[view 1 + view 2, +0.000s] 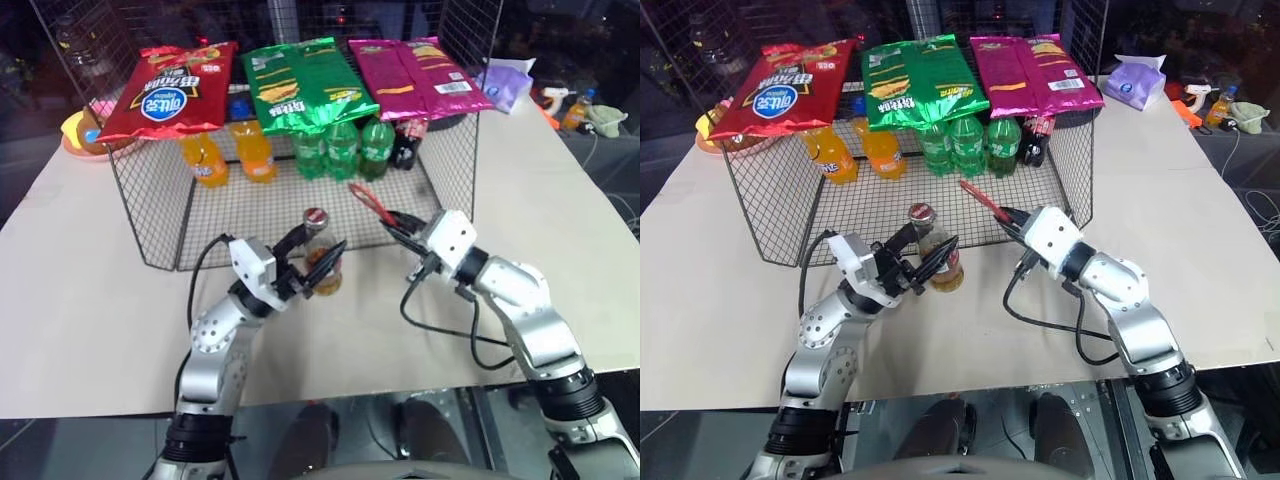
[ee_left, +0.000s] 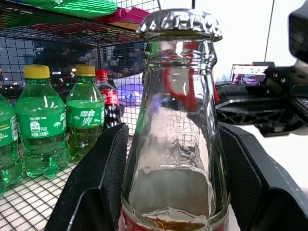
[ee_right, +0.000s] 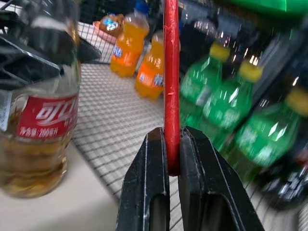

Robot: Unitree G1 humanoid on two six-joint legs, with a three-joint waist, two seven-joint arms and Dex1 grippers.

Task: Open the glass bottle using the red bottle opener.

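The glass bottle (image 1: 322, 268) stands upright on the table in front of the wire rack, with amber liquid, a red label and a silver crown cap (image 1: 316, 216) on top. My left gripper (image 1: 321, 252) is shut on the bottle's body below the neck, one black finger (image 2: 96, 183) on each side. To the right, my right gripper (image 1: 392, 223) is shut on the handle of the red bottle opener (image 1: 368, 200). The opener (image 3: 171, 82) sticks out past the fingertips towards the rack, a short way right of the cap and apart from it.
A wire mesh rack (image 1: 150, 215) stands behind the bottle, holding orange soda bottles (image 1: 255, 150), green soda bottles (image 1: 340, 148) and a dark cola bottle (image 1: 405, 143). Chip bags (image 1: 300, 85) lie on its top. A black cable (image 1: 440, 325) hangs from my right wrist.
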